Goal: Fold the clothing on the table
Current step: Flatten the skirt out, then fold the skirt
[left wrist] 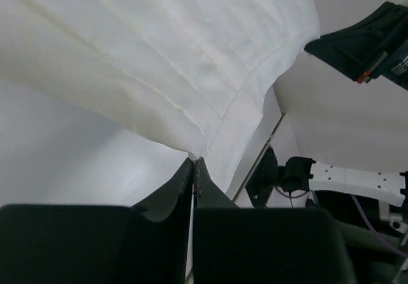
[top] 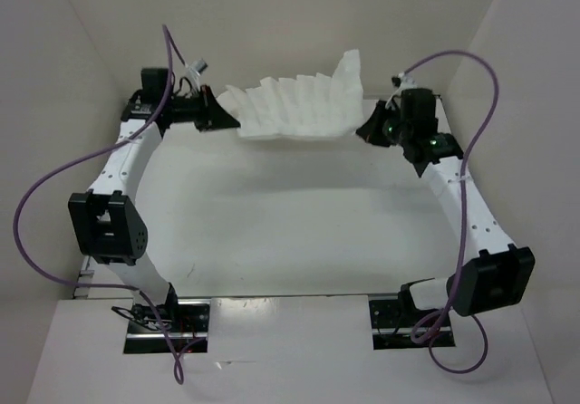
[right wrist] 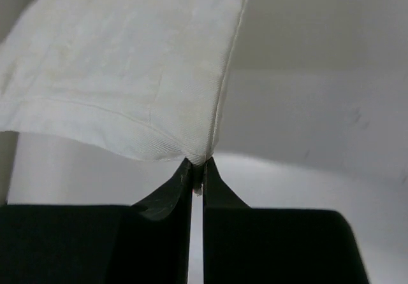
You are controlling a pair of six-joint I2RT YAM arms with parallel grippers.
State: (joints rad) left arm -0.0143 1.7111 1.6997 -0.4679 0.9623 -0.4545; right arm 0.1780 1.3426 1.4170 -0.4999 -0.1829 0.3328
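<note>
Over the table [top: 272,232], creased white clothing [top: 294,105] is stretched left-right, ends clamped by left gripper [top: 225,119] and right gripper [top: 367,130].

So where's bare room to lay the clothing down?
The table is bare across its middle, bordered by the left arm, the right arm and the clothing at the far side. Crowded only along that far edge, where the left tool and right tool pinch the clothing's ends.
</note>
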